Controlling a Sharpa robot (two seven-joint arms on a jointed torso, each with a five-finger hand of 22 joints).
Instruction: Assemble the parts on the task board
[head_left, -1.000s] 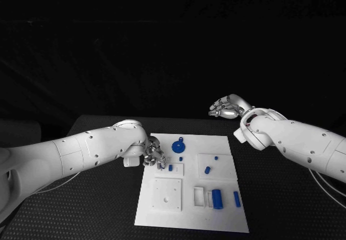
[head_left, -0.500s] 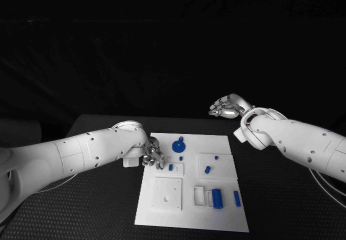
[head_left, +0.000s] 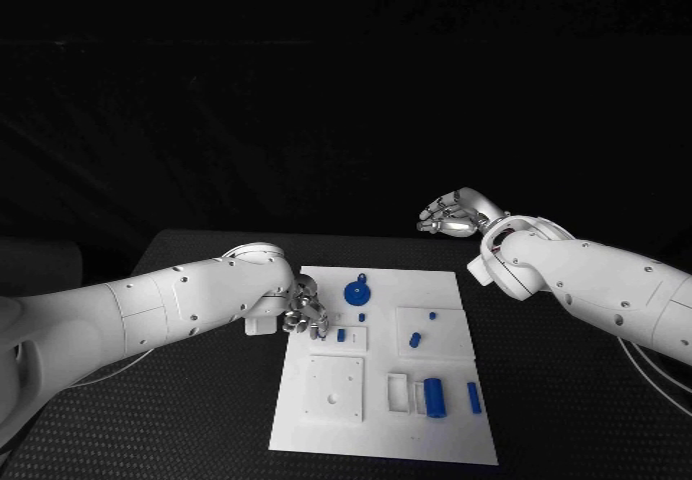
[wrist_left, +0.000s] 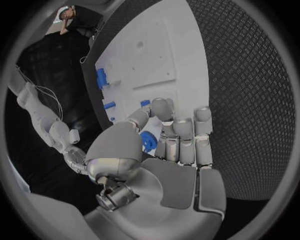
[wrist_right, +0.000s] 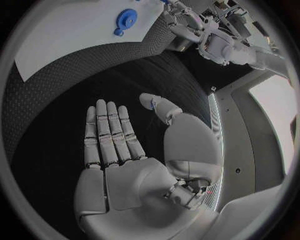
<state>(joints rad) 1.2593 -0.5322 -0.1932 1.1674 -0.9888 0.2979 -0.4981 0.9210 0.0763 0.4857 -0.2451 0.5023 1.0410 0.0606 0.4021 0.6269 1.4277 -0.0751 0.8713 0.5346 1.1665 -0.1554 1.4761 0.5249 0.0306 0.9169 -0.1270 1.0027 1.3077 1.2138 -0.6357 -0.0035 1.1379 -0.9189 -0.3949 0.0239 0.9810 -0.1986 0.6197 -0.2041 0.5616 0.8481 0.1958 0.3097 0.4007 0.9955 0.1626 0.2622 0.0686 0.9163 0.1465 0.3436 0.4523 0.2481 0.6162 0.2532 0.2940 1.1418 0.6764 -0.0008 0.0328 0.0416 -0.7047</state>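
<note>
Left wrist view — left hand (wrist_left: 159, 150) fingers pinch small blue part (wrist_left: 147, 140); right hand (wrist_right: 134, 165) spread, empty.

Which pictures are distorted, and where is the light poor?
Head view: straight edges on the white task board, black dark background. Left wrist view: fisheye bends the board's edge beside the silver left hand. Right wrist view: curved too; silver right hand well lit.

Room and blockers over the board

We see the left hand (head_left: 300, 312) and its arm crowding the board's (head_left: 447, 440) left edge near the far corner, just beside the blue disc (head_left: 358, 293). The right hand (head_left: 456, 214) hangs past the table's (head_left: 188, 400) far edge, so the board's near half and right edge lie unblocked.
</note>
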